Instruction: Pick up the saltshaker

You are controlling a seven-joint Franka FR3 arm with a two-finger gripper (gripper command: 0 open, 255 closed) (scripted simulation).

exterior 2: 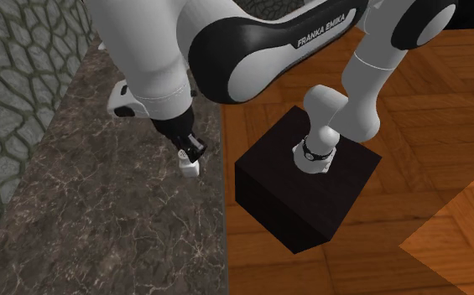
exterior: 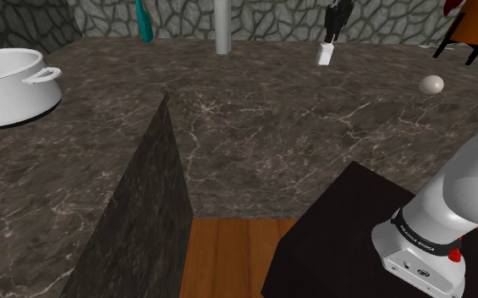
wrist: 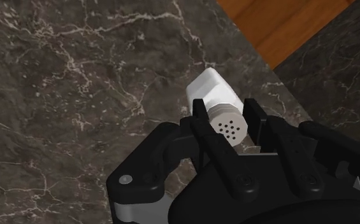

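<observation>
The saltshaker (wrist: 213, 95) is a small white bottle with a grey perforated cap, and the two black fingers clasp it at the cap end. My gripper (wrist: 226, 114) is shut on it, with the white body pointing away over the dark marble counter (wrist: 76, 95). In the shoulder view the gripper (exterior: 330, 38) comes down at the far side of the counter with the shaker (exterior: 325, 54) below its fingers. The second exterior view has the shaker (exterior 2: 192, 166) under the gripper (exterior 2: 190, 154) near the counter's edge. Whether its base touches the marble I cannot tell.
A white pot (exterior: 8, 85) stands at the shoulder view's left. A pale egg-shaped thing (exterior: 431, 84) lies at the right. A grey post (exterior: 222, 25) and a teal object (exterior: 144, 21) stand by the stone back wall. The black stand (exterior: 338, 237) sits on wooden floor.
</observation>
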